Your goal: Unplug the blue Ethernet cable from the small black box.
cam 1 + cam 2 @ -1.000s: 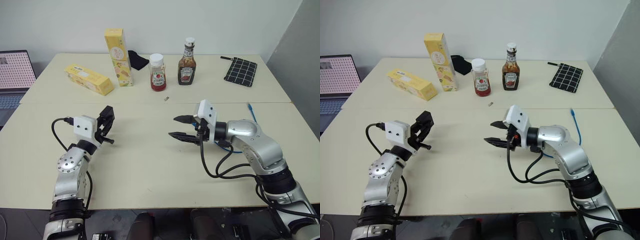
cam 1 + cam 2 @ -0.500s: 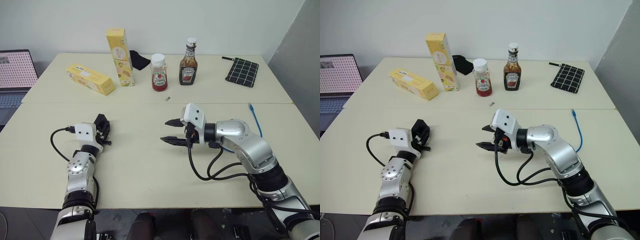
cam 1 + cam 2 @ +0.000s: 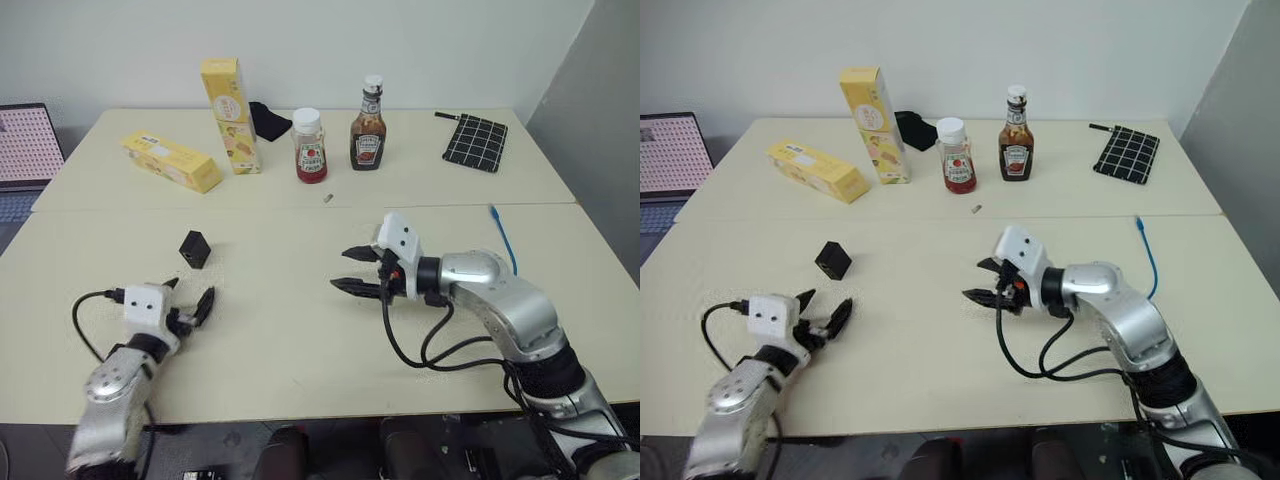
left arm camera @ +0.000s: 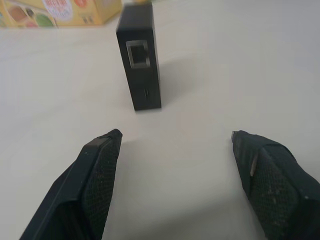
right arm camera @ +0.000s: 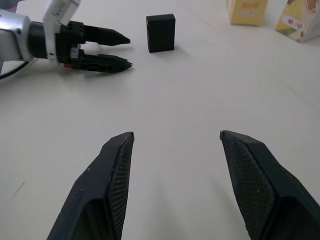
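Box (image 3: 195, 248) stands on the near table (image 3: 290, 340), left of centre, free of both grippers. Left wrist view: port side (image 4: 139, 53) faces the left gripper, nothing plugged in it. Cable (image 3: 503, 236) lies loose on the table's right side, by the right forearm, well apart from the box; part of it runs under the arm. One plug end (image 3: 492, 210) points toward the table seam.

Left gripper (image 3: 190, 306): low over the near left edge, forearm nearly level, fingers pointing forward toward the box. Jaws spread wide, nothing between them. Box sits just ahead of the fingertips (image 4: 107, 142), apart from them, roughly on the line between the two fingers.

Right gripper (image 3: 352, 270): mid-table, forearm bent in from the right, fingers pointing left and a little down. Jaws parted, empty. Right wrist view shows the box (image 5: 161, 32) farther off across bare tabletop, with the left gripper beside it.

Far table: upright yellow carton (image 3: 228, 116), a second yellow carton (image 3: 171, 161) lying flat, red ketchup bottle (image 3: 310, 146), brown sauce bottle (image 3: 368, 125), black grid cloth (image 3: 475, 141), plain black cloth (image 3: 266, 120) behind the upright carton. Small pale scrap (image 3: 327, 198) near the seam. Laptop (image 3: 25, 145) at far left.
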{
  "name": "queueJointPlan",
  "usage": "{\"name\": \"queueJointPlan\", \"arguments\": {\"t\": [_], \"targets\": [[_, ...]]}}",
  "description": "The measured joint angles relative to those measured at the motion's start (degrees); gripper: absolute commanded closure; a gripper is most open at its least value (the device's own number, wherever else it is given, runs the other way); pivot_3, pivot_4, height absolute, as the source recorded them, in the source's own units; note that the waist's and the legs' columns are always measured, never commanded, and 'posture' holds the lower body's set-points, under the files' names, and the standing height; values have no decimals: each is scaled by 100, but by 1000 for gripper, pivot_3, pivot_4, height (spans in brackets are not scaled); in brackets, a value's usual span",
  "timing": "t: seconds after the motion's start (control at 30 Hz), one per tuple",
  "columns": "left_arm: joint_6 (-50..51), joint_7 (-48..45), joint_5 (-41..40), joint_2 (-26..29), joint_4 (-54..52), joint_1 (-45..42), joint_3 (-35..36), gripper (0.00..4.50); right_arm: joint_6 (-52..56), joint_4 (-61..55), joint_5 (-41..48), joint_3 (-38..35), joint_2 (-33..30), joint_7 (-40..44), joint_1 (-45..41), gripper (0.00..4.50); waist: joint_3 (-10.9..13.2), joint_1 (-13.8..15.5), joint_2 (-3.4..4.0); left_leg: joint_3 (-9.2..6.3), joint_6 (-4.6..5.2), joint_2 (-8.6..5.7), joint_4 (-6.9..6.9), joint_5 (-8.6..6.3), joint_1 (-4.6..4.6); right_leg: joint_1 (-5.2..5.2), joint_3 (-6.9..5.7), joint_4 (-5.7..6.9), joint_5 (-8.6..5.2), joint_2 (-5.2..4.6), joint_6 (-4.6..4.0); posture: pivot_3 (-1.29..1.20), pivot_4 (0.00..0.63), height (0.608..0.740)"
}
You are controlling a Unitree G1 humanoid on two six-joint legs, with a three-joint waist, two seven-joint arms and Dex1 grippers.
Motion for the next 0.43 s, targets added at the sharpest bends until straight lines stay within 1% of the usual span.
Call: {"name": "queueJointPlan", "arguments": {"t": [0.13,0.2,0.3,0.43], "targets": [[921,-596,-512,706,-1037,519,292,772,153,-20,131,-468,-442,9,170,1578,3,69,-1,2,0,-9,3,0,-3,4,-6,-1,0,10,1,0,150,740],[1172,-902,-708,1098,-1268,573,579,772,238,13,226,-781,-651,5,171,1578,4,95,0,8,0,-9,1,0,1,3,-8,-1,0,11,1,0,150,740],[1384,-1285,-910,1565,-1305,479,999,772,339,203,308,-1170,-852,-4,148,1578,4,97,1,18,0,-8,-1,0,4,3,-8,-2,-1,14,0,0,150,740],[1591,-1789,-1083,2015,-1233,259,1203,772,384,502,372,-1349,-1180,121,140,1578,6,96,4,29,1,-8,-2,0,0,0,-5,-6,-1,14,1,0,150,740]]}}
